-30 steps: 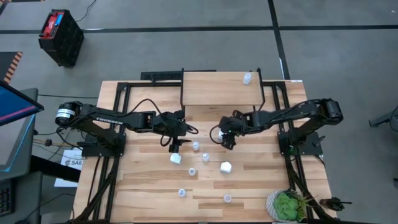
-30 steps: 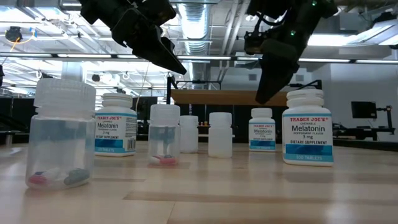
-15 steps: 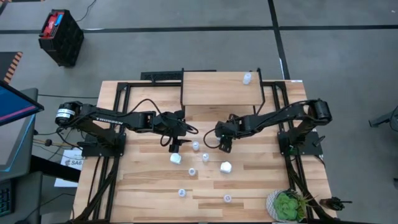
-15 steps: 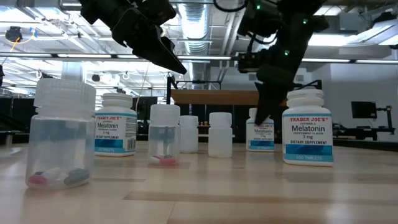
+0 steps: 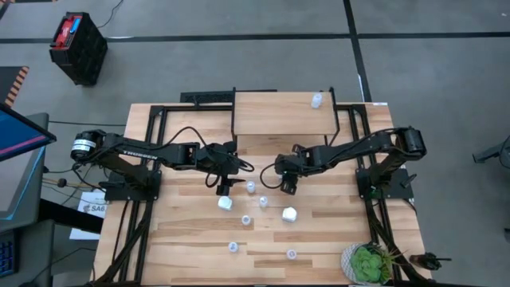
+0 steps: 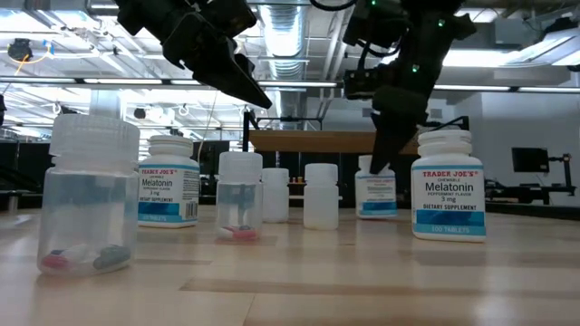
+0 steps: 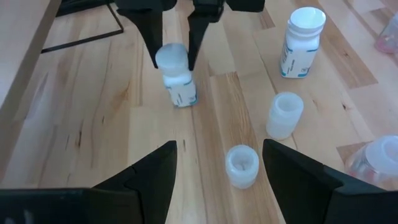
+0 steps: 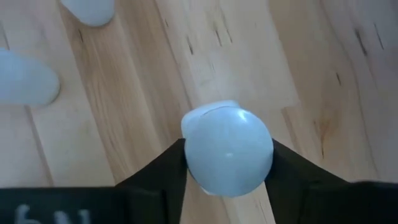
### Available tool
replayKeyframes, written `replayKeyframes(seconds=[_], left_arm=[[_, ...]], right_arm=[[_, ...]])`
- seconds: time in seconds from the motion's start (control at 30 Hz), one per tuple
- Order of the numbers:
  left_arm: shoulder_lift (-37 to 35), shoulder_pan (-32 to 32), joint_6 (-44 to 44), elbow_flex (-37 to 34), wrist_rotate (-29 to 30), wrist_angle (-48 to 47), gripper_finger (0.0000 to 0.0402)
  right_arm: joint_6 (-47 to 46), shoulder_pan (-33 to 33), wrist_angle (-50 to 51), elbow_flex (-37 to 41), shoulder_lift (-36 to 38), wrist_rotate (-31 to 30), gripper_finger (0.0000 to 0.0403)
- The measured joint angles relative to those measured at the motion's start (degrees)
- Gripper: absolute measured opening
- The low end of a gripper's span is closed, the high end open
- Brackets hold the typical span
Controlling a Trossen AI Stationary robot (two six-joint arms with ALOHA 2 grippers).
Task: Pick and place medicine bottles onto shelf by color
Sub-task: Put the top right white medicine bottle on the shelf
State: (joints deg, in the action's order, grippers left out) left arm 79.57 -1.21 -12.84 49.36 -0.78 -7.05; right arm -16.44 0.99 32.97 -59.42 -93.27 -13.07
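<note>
Gripping a white labelled bottle [image 8: 228, 151] by its cap, the right gripper [image 5: 288, 182] stands near the middle of the table [image 5: 335, 231], its two fingers [image 7: 149, 28] pressed against either side of the cap. The left gripper [image 5: 225, 188] hovers just across from it, jaws spread wide and holding nothing. Between and below the two grippers several loose bottles crowd the boards: a translucent bottle [image 5: 251, 187] beside the left gripper, another translucent bottle [image 5: 264, 201] close by, a white bottle [image 5: 225, 202] and a second white bottle [image 5: 289, 214] nearer the table's front. The shelf [image 5: 279, 115] sits at the far edge with one pale bottle [image 5: 316, 100] on its right corner. A potted plant [image 5: 368, 263] occupies the table's front right corner.
</note>
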Motion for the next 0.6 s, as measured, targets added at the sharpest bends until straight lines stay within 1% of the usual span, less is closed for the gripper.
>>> replayKeyframes(seconds=[0.03,0.13,0.27,0.43,0.6], left_arm=[[0.0,0.01,0.0,0.0,0.0,-0.04,0.0226],[0.0,0.0,-0.02,0.0,0.02,0.0,0.0226],[0.0,0.02,-0.02,0.0,0.04,-0.02,0.0226],[0.0,0.0,-0.02,0.0,0.07,0.0,0.0226],[0.0,0.0,-0.01,0.0,0.1,0.0,0.0226]], right_arm=[[-0.01,0.0,0.05,0.0,-0.02,0.12,0.0163],[-0.03,0.0,0.3,-0.78,-0.02,1.38,0.016],[0.61,0.0,2.31,-5.42,-0.04,3.03,0.016],[4.7,-0.37,12.34,-16.47,-0.04,3.35,0.0175],[10.34,-3.17,20.33,-28.38,-0.04,2.84,0.017]])
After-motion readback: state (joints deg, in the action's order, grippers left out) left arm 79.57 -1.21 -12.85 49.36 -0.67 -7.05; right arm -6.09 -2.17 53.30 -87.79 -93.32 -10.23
